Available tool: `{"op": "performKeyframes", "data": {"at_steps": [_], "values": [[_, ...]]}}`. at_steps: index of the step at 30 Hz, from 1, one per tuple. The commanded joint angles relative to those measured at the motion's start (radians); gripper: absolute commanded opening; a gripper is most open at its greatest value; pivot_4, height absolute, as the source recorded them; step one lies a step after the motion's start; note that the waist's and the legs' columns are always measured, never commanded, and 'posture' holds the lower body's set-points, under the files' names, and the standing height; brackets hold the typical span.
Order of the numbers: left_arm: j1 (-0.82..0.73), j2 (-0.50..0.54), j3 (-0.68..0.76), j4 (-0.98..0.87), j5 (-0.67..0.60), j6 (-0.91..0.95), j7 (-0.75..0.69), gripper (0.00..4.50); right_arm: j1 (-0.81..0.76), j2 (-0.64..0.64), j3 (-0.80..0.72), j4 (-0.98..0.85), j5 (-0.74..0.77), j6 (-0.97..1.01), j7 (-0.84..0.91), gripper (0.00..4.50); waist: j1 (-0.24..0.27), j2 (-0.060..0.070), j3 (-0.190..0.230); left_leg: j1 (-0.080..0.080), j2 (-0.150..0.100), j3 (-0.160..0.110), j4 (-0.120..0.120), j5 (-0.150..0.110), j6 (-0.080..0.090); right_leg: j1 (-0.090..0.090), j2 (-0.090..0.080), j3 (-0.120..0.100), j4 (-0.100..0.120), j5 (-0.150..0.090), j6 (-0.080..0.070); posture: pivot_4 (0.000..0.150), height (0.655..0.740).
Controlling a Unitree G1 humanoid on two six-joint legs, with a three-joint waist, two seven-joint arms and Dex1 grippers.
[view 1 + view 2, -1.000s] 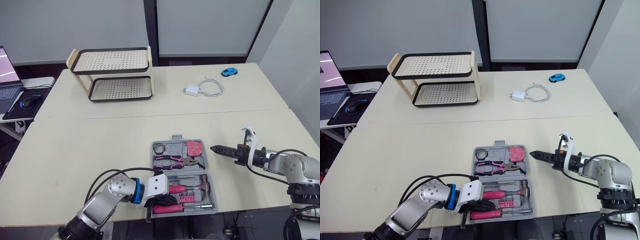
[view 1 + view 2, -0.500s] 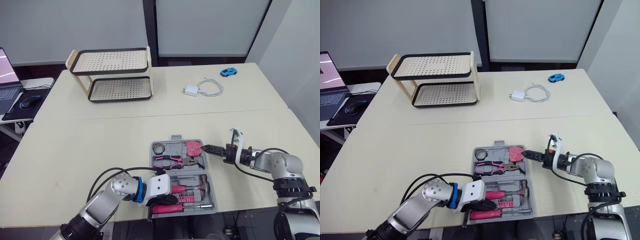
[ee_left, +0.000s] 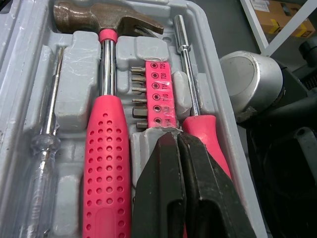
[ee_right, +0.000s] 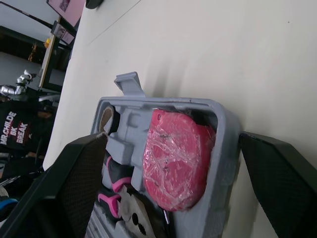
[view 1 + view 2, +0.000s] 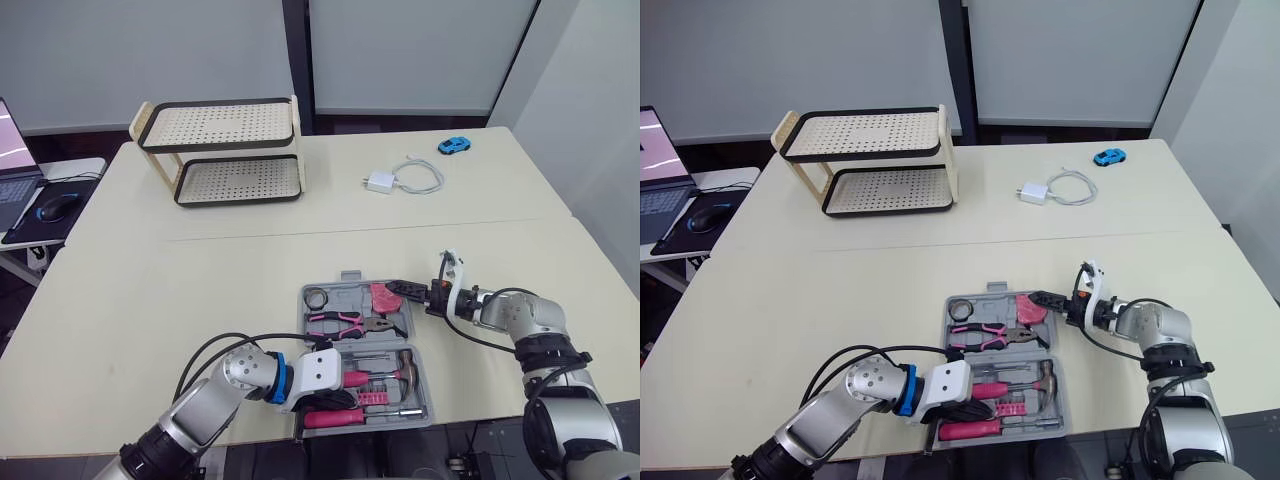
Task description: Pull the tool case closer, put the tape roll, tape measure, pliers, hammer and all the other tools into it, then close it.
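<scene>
Nearest, at the left end effector (image 3: 177, 143): fingers pressed together, poised over the pink screwdriver (image 3: 208, 134) handle by the near edge of the open tool case (image 5: 352, 276). Just beyond, hammer (image 5: 358, 378) and pliers (image 5: 350, 322) bedded in their slots. Tape roll (image 5: 318, 297) and tape measure (image 5: 388, 296) in the far row. At the far-right corner, right end effector (image 5: 400, 288) spread wide, straddling the rim beside the tape measure. Far across the bench (image 5: 200, 270): two-tier rack (image 5: 225, 150), charger (image 5: 385, 181), blue toy car (image 5: 453, 145).
</scene>
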Motion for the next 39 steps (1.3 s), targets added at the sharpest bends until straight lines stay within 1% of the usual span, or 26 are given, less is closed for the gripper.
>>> {"op": "performKeyframes", "data": {"at_steps": [1, 6, 9, 24, 30, 39], "values": [[0.014, 0.021, -0.029, 0.001, 0.033, 0.029, -0.004, 0.06, -0.019, 0.038, -0.019, 0.062, -0.005, -0.011, -0.009, 4.50, -0.004, 0.000, -0.002, 0.000, 0.000, 0.000, 0.000, 0.000, 0.000, 0.000, 0.000, 0.000, 0.000, 0.000, 0.000, 0.150, 0.7400], [0.018, 0.029, -0.030, -0.012, 0.031, 0.035, -0.002, 0.06, -0.045, 0.060, -0.092, 0.087, 0.034, 0.009, -0.005, 4.50, -0.013, 0.000, -0.002, 0.000, 0.000, 0.000, 0.000, 0.000, 0.000, 0.000, 0.000, 0.000, 0.000, 0.000, 0.000, 0.150, 0.7400], [0.019, 0.030, -0.030, -0.017, 0.031, 0.038, 0.000, 0.06, -0.046, 0.056, -0.114, 0.071, 0.050, 0.029, 0.006, 4.50, -0.014, 0.001, -0.002, 0.000, 0.000, 0.000, -0.001, 0.000, 0.000, 0.000, 0.000, 0.000, 0.000, 0.000, 0.000, 0.150, 0.7400], [0.011, 0.024, -0.031, -0.013, 0.033, 0.034, 0.004, 0.06, -0.027, 0.050, -0.179, -0.107, 0.151, 0.192, -0.001, 4.50, -0.015, 0.002, -0.001, -0.001, 0.000, 0.000, -0.001, 0.000, 0.000, -0.001, 0.000, 0.000, 0.000, 0.000, 0.000, 0.150, 0.7400], [0.004, 0.017, -0.028, -0.005, 0.032, 0.031, 0.005, 0.06, -0.004, 0.056, -0.200, -0.199, 0.191, 0.261, -0.025, 4.50, -0.015, 0.002, -0.001, -0.001, 0.000, 0.000, -0.001, 0.000, 0.000, -0.001, 0.000, 0.000, 0.000, 0.000, 0.000, 0.150, 0.7400], [0.016, 0.024, -0.007, -0.016, 0.017, 0.005, 0.005, 0.06, 0.034, 0.027, -0.243, -0.359, 0.278, 0.394, -0.068, 4.50, -0.015, 0.002, -0.001, -0.001, 0.000, 0.000, -0.001, 0.000, 0.000, -0.001, 0.000, 0.000, 0.000, 0.000, 0.000, 0.150, 0.7400]]}}
